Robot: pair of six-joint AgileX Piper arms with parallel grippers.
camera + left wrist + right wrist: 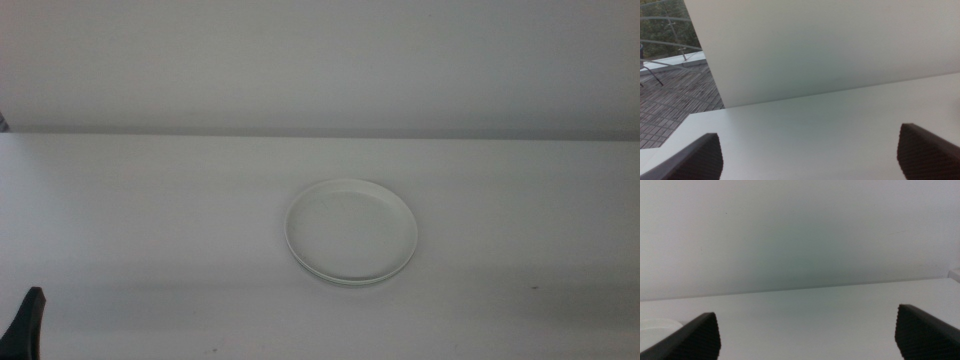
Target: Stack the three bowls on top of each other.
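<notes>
White table [150, 220] fills most of the middle view, with a plain pale wall [320, 60] behind it across the upper part of the frame. Just right of center sits a stack of bowls [350, 232], shallow and plate-like, all looking whitish; a lower rim peeks out along the bottom edge of the top one. How many are stacked cannot be told for sure. At the lower left corner of the middle view, a dark tip of the left hand [28, 318] shows, apart from the stack. In its own wrist view the left hand [810, 155] has its jaws spread wide over bare table. The right hand [807, 332] is likewise spread wide and empty, with a pale bowl rim [657, 327] at the lower left of that frame.
</notes>
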